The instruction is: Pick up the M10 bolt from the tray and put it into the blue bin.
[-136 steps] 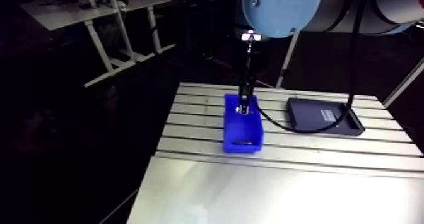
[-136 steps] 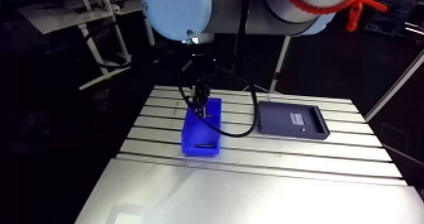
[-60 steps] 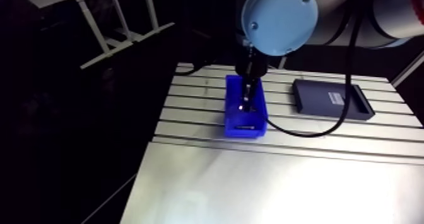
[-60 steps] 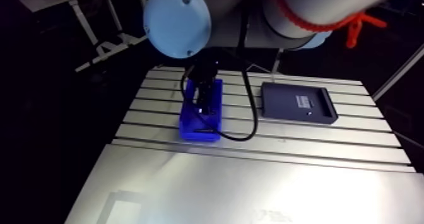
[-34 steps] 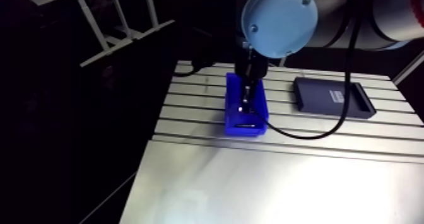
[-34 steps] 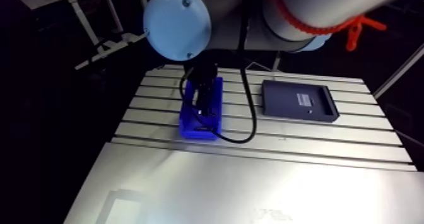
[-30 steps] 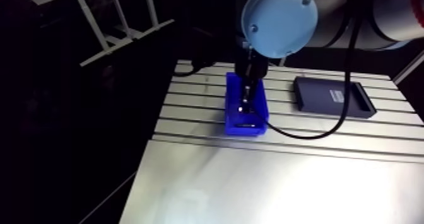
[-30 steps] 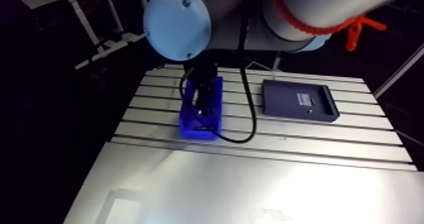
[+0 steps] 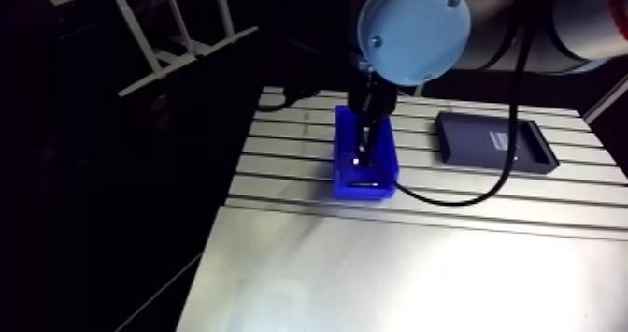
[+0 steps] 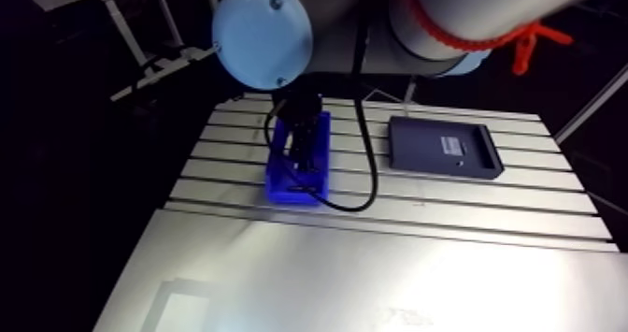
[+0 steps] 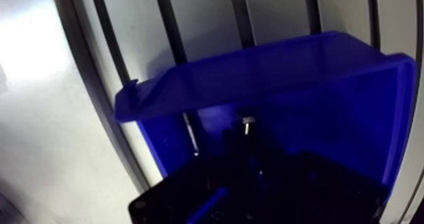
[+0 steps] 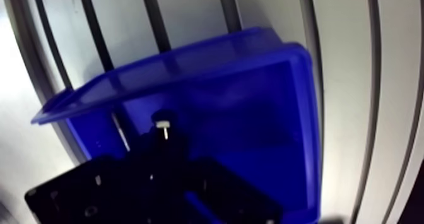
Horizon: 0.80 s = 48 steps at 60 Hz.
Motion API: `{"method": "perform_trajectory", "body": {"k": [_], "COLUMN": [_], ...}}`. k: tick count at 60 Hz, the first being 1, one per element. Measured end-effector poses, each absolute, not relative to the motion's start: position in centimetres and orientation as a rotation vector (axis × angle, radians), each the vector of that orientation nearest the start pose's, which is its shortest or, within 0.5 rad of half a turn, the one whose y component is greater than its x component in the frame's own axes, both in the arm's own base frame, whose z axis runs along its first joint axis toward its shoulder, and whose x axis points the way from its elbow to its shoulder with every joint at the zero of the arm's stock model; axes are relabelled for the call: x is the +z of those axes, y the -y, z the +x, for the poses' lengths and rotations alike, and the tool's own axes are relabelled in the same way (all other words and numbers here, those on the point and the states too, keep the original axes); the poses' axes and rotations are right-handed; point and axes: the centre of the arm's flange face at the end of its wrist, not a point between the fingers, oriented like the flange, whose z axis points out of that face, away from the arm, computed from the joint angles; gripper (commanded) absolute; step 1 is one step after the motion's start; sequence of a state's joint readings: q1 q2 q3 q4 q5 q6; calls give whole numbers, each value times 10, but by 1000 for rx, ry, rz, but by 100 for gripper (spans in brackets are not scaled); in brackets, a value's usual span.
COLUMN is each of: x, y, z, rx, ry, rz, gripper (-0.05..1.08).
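Observation:
The blue bin (image 9: 378,164) stands on the slotted table, left of the dark tray (image 9: 491,141). My gripper (image 9: 359,154) reaches down into the bin from above. In the wrist view the bin's walls (image 11: 328,106) surround my dark fingers, which stand close together. A small silver bolt (image 11: 246,122) juts out from between the fingertips of the gripper (image 11: 243,143), its pale end toward the bin's floor. The bolt's shank is hidden between the fingers. I can see a small white label in the tray.
A smooth bright metal plate (image 9: 402,280) covers the table's near part. The table's left edge (image 9: 238,177) lies close beside the bin. A black cable (image 9: 458,197) loops over the slats between bin and tray.
The camera has shifted since the earliest frames. The gripper has come further down into the blue bin with the bolt. Over the latest frames nothing visibly moves.

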State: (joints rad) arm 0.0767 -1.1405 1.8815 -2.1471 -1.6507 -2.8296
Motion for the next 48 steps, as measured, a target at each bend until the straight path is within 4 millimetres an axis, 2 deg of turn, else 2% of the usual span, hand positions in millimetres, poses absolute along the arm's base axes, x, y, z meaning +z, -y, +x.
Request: {"method": "perform_trajectory", "body": {"k": [23, 35, 41, 48], "x": [170, 169, 169, 170], "y": [168, 168, 168, 168], "z": [-538, -537, -537, -537], "rx": [-47, -47, -47, -47], "ry": [-2332, -2343, -2348, -2354], "rz": [-1832, -1817, -1811, -1807], "gripper": [70, 58, 46, 37]}}
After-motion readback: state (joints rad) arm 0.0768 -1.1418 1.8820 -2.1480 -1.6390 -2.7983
